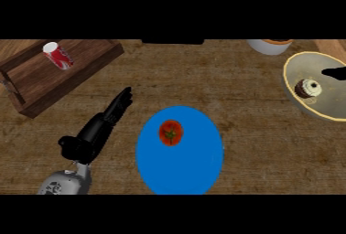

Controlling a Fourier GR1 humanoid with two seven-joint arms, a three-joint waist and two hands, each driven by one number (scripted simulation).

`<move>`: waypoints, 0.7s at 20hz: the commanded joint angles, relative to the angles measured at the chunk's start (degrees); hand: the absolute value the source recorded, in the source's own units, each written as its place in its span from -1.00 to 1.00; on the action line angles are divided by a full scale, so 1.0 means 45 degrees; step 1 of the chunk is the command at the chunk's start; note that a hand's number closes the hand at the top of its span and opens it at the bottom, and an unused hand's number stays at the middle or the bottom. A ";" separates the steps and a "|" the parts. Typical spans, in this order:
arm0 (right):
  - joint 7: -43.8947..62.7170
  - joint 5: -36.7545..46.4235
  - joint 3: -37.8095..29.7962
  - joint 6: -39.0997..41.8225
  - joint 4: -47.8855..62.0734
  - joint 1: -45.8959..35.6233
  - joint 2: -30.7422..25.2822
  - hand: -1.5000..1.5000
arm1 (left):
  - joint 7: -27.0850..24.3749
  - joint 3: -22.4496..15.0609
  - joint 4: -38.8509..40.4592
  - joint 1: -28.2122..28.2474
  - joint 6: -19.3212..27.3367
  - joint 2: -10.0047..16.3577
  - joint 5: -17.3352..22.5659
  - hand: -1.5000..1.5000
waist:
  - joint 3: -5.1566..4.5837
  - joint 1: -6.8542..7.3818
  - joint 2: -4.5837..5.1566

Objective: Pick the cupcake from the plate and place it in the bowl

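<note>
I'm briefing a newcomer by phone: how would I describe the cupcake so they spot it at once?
Find the big grey bowl with the yellowish rim at the counter's right edge. The cupcake sits inside it, near its left wall. It is small, brown and white, unlike the red tomato on the blue plate.

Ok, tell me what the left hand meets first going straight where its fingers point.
Left hand points just right of the wooden tray; bare counter lies ahead, then probably the dark object at the far edge.
</note>
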 commanded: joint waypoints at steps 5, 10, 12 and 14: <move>-0.1008 -0.2373 -0.2407 -0.0197 0.0242 0.0745 -0.0891 -1.00 | -0.0256 0.0020 -0.0092 0.0585 -0.0104 -0.0054 -0.0014 0.00 | -0.0016 -0.0223 -0.0087; -0.2155 -0.3686 -0.3822 0.0559 0.0632 0.2055 -0.2321 -1.00 | 0.0568 0.0241 -0.0040 -0.0344 0.0160 -0.0267 0.0016 0.00 | -0.0003 -0.0311 -0.0067; -0.2982 -0.4101 -0.4236 0.0805 0.0512 0.3029 -0.2744 -1.00 | -0.0032 0.0119 0.0287 0.0019 0.0383 -0.0398 -0.0372 0.00 | -0.0010 -0.0410 -0.0089; -0.3773 -0.4792 -0.4878 0.1574 0.0830 0.3469 -0.3076 -1.00 | 0.0567 0.0294 0.0240 -0.0609 0.0087 -0.0331 -0.0012 0.00 | 0.0006 -0.0375 -0.0058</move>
